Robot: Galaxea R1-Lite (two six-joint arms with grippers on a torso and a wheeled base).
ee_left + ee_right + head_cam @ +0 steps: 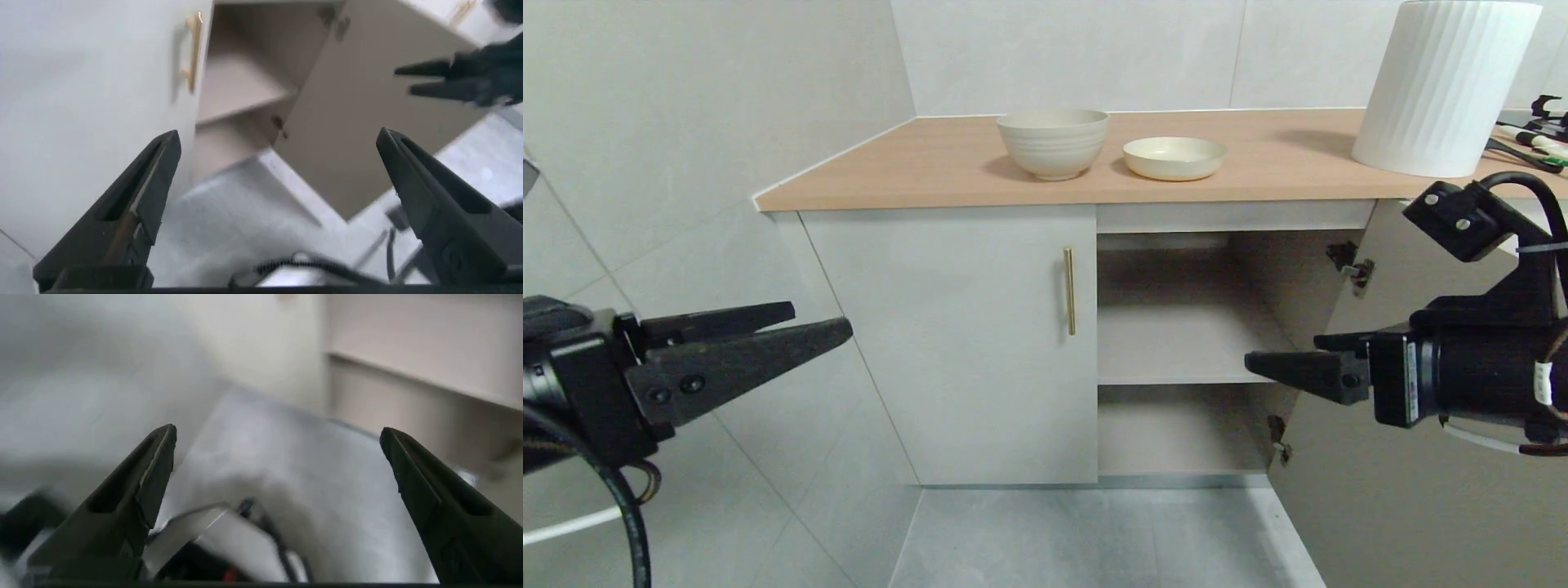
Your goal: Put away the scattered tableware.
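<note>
Two pieces, bowl (1053, 143) and plate (1174, 157), on bench (915, 175) above open cabinet (964, 343) | my left fingers (768, 351), right fingers (1298, 371) wide, empty | first pick not begun; next: grasp bowl

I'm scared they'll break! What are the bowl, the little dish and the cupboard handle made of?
The bowl looks like matte cream ceramic, with ridged rings round its side. The little dish seems glazed ceramic, cream with a soft sheen, though plastic is possible. The cupboard handle looks like brushed, brass-coloured metal.
</note>
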